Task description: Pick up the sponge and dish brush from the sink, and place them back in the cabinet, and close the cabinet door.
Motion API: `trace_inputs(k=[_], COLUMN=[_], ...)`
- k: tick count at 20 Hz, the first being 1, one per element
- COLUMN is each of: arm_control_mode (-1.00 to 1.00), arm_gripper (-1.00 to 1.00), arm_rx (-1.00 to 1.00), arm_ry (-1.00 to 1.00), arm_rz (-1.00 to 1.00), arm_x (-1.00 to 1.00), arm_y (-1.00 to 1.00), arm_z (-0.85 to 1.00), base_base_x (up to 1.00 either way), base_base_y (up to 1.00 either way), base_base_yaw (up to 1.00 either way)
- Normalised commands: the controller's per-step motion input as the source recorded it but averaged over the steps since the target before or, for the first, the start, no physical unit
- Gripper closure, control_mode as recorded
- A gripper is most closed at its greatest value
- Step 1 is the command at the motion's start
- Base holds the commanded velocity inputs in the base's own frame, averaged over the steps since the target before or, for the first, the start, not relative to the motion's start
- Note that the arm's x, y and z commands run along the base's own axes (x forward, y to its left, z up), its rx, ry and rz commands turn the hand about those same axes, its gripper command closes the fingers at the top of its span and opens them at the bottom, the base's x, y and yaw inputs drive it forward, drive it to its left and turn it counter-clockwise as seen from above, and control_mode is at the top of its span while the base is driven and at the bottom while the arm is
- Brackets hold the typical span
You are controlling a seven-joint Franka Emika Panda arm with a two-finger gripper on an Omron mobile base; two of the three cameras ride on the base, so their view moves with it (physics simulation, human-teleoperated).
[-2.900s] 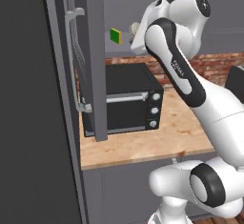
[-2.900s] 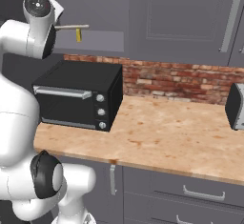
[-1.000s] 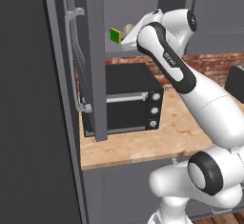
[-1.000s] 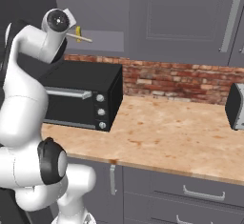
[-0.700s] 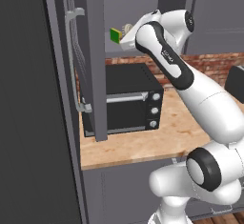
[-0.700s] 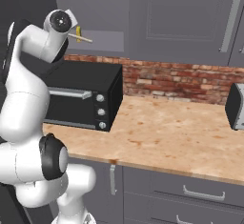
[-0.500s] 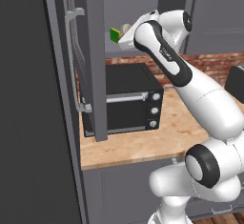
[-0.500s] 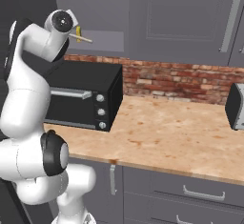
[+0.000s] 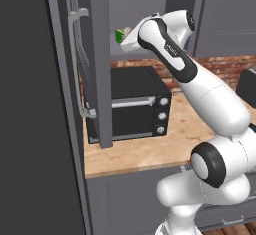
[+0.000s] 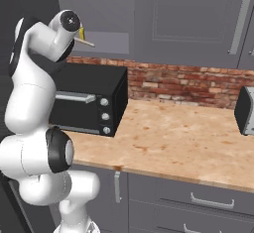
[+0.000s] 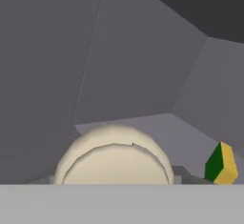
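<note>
In the left base view, the white Franka arm with dark joints rises from about five o'clock and reaches up to eleven o'clock, its hand pushed into the open matte grey wall cabinet (image 9: 145,4). The gripper (image 9: 125,33) sits at the cabinet's mouth, with the small bright green and yellow sponge (image 9: 120,35) just at its tip; the jaws are too small here to read. The flat grey cabinet door (image 9: 99,64) stands swung out toward the camera, edge-on, at nine o'clock of the hand. Below sits the black toaster oven (image 9: 134,106) on the light wood-grain countertop (image 9: 135,154).

The right base view shows the same arm from the other side, climbing from seven o'clock to eleven o'clock. Here a sliver of yellow (image 10: 82,31) and a thin pale stick jut from the hand toward three o'clock, above the toaster oven (image 10: 89,100). This view adds a red brick backsplash (image 10: 183,86), a closed grey upper cabinet (image 10: 198,19) and a grey appliance (image 10: 246,110) at three o'clock.

The hand view looks into the plain grey inner shelf (image 11: 157,127). The dish brush with its round cream-white head (image 11: 114,156) fills six o'clock, close to the camera; whether the jaws clamp it I cannot tell. The sponge (image 11: 220,163) lies on the shelf at four o'clock, apart from the brush.
</note>
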Motion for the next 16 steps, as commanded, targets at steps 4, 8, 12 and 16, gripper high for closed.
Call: trace_inputs(k=[4,8,12,16], arm_control_mode=[-1.0,-1.0,-1.0,-1.0], arm_gripper=[1.0,1.0,1.0,1.0], arm_rx=[0.01,0.0,0.0,0.02], arm_ry=[0.05,0.02,0.0,0.0], arm_rz=[0.06,0.07,0.07,0.06], arm_x=[0.25,0.25,0.21,0.22], arm_y=[0.06,0.0,0.0,0.0], arm_z=[-0.07,-0.08,-0.09,-0.11], base_base_x=[0.0,0.0,0.0,0.0], base_base_y=[0.0,0.0,0.0,0.0], base_base_yaw=[0.0,0.0,0.0,0.0])
